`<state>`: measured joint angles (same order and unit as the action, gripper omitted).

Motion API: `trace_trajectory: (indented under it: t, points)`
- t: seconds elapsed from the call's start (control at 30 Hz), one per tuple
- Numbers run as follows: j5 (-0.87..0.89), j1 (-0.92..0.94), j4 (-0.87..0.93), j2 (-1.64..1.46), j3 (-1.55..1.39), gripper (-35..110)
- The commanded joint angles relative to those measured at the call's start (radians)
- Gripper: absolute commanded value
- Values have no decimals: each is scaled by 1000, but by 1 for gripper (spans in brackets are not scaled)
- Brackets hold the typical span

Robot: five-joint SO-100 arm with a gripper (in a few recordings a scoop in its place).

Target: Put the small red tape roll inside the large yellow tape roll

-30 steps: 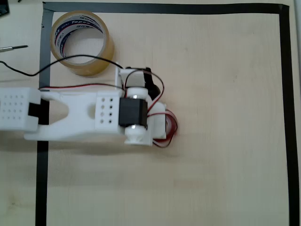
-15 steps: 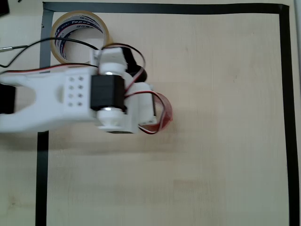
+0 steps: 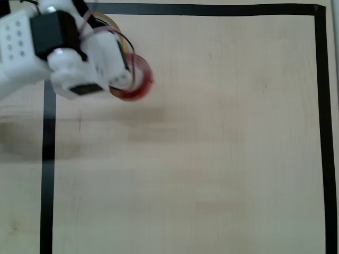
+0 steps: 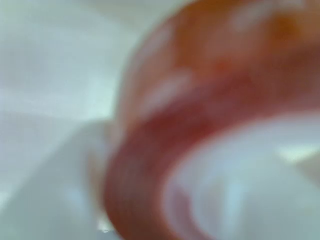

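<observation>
In the overhead view my white gripper [image 3: 131, 79] is at the upper left, shut on the small red tape roll [image 3: 143, 80]. The roll hangs at the gripper's right end, above the table. The large yellow tape roll [image 3: 110, 22] lies mostly hidden under the arm. Only a thin yellowish arc of it shows by the top border, just up and left of the red roll. In the wrist view the red tape roll [image 4: 160, 135] is very close and blurred, with its white core at the lower right.
A black tape border [image 3: 212, 9] frames the light wooden table, with strips down the left [image 3: 47, 185] and the right [image 3: 320, 132]. The arm's body [image 3: 47, 42] covers the top left corner.
The arm has swung up and to the left with the red roll in its gripper. It now covers most of the yellow roll, which showed plainly before.
</observation>
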<state>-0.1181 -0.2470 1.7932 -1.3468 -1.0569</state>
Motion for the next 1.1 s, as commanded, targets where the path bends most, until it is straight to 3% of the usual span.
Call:
trace_trajectory:
  t: [0.0,0.43,0.93,1.07]
  points:
    - [0,-64,11,-201,-95,0]
    - [52,-253,-103,-307,-402,0]
    - [66,-357,-178,-233,-454,0]
    - [66,-374,-179,-209,-451,6]
